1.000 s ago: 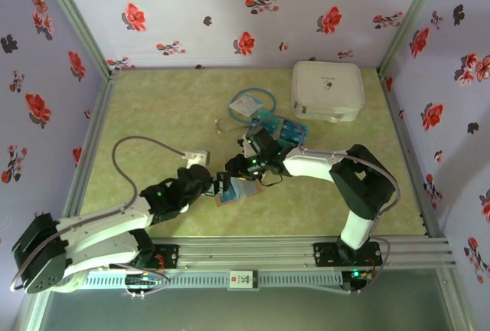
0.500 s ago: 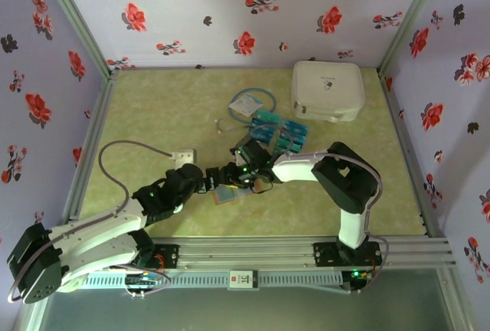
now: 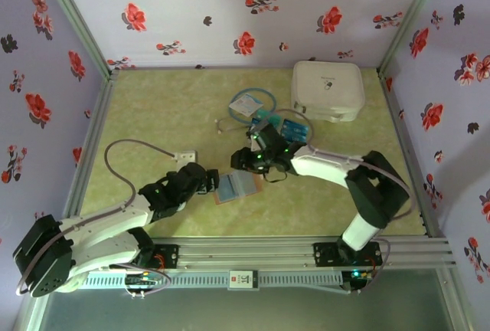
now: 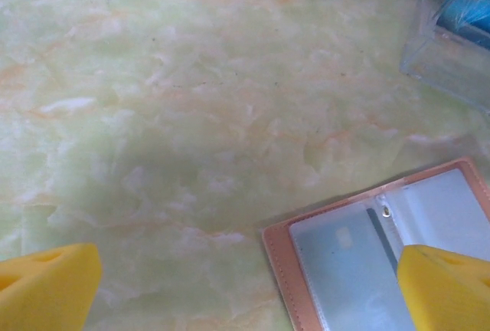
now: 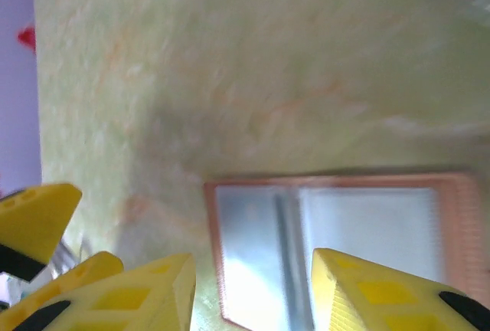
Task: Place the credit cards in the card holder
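Lying open at lower centre, the card holder (image 3: pixel 236 187) seems to hold one card, most credit cards (image 3: pixel 282 129) wait upper right, left gripper (image 3: pixel 212 181) wide and empty, right gripper (image 3: pixel 239 162) part-open, empty.

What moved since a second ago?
The right end effector backed off the wallet toward the far side, jaws open and empty. The left end effector slid slightly left, off the wallet's edge. The wallet, the cards and the white case stayed put.
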Controlling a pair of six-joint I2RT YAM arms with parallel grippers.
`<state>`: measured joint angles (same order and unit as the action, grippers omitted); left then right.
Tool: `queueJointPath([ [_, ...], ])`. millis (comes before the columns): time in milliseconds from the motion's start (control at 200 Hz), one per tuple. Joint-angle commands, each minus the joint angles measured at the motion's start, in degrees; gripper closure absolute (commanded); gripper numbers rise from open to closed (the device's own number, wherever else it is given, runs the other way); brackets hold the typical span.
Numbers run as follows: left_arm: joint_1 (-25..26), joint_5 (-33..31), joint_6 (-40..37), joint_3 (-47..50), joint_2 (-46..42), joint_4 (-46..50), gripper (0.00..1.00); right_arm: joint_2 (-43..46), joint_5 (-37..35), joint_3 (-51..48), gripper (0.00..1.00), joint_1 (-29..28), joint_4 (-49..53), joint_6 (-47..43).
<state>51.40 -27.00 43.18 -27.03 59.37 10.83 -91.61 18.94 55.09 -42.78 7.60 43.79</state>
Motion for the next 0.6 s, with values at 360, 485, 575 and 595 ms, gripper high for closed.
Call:
queueJointPath([
  [360, -1.47, 5.35, -1.58, -5.24, 9.60, -2.39, 0.00, -1.45, -14.90, -0.34, 0.70, 2.35, 13.95, -9.95],
  [485, -1.55, 6.06, -1.91, -5.91, 10.79, -2.97, 0.00, -1.21, -14.90, -1.47, 0.93, 2.51, 13.76, -9.88],
  [575, -1.64, 6.58, -2.12, -6.27, 11.52, -3.35, 0.00, -0.20, -14.98, -2.85, 1.00, 2.79, 14.04, -9.94],
  [595, -1.65, 6.63, -2.11, -6.28, 11.67, -3.39, 0.00, 0.26, -15.10, -3.15, 1.00, 2.88, 14.10, -9.80],
])
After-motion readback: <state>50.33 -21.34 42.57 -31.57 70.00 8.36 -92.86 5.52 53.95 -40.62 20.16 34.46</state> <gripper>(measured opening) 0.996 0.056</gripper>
